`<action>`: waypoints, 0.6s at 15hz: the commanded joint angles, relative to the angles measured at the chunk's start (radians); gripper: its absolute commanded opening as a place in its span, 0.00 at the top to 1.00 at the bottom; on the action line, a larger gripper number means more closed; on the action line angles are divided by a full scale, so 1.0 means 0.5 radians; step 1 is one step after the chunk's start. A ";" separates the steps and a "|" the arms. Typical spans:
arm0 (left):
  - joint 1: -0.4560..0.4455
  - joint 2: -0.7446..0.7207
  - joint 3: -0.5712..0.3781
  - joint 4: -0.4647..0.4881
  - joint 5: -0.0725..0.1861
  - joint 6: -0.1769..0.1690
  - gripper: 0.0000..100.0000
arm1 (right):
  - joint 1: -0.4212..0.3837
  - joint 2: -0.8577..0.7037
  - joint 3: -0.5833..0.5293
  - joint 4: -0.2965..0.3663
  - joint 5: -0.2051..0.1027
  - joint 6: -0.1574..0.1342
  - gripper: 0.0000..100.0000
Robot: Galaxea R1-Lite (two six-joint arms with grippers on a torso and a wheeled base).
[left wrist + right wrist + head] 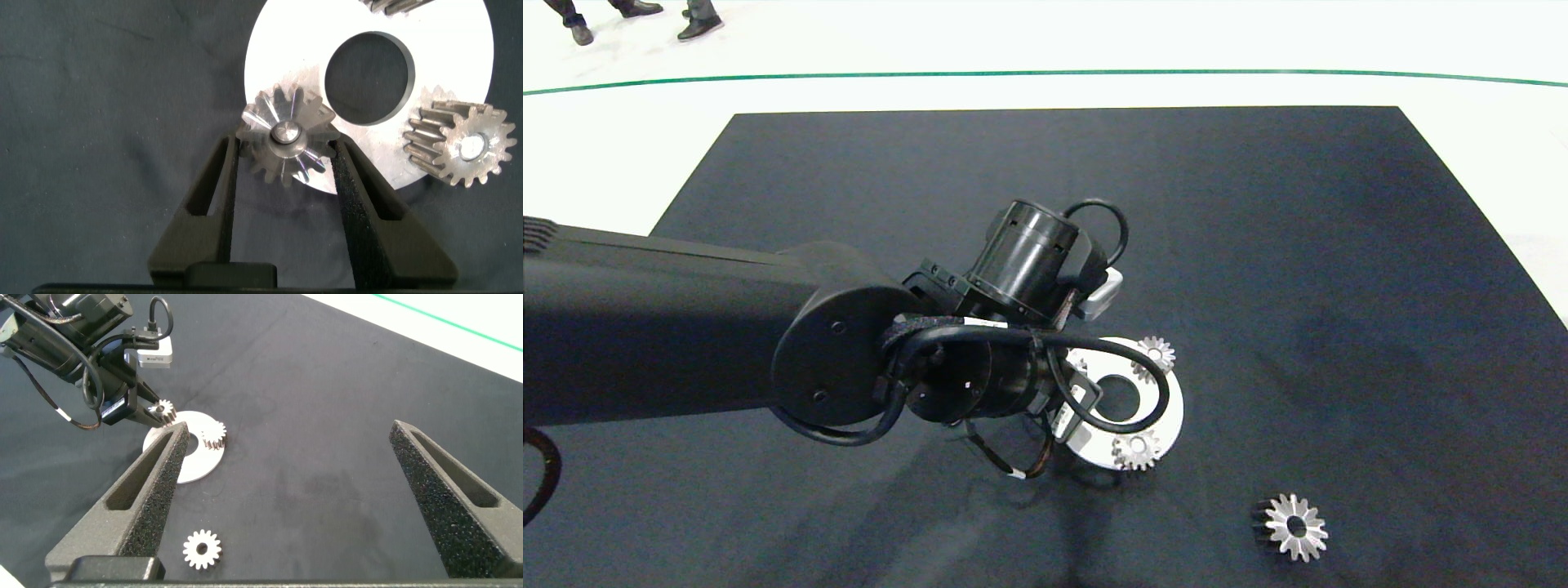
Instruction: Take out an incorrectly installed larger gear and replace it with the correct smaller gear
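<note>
The left arm [768,327] and its cables hid part of the round plate [1168,416] from above, including the small gear [286,137] at the plate's rim, which only the wrist cameras showed. The left claw [284,155] had its two fingers [216,180] closed on that small gear, pressing its teeth from both sides; a pin showed in the gear's centre hole. Whether the gear was fully seated could not be told. Four gears were counted: three small ones on the plate and one large gear [1291,527]. The other two small gears [1156,353] [1135,449] stood on the plate, either side of its dark centre hole. The large gear lay alone on the black mat [1339,245], near the front edge, well apart from the plate. The right claw [286,498] hung spread wide above the mat, gripping nothing.
</note>
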 commanded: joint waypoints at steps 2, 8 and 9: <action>-0.002 -0.005 0.006 0.003 0.008 -0.001 0.00 | 0.001 0.000 0.000 0.001 -0.002 -0.005 0.00; -0.008 -0.094 0.024 0.006 0.097 -0.004 0.00 | 0.001 -0.006 -0.003 0.001 -0.002 -0.005 0.00; -0.014 -0.140 0.037 0.009 0.097 -0.020 0.00 | 0.001 -0.009 -0.003 0.001 -0.006 -0.008 0.00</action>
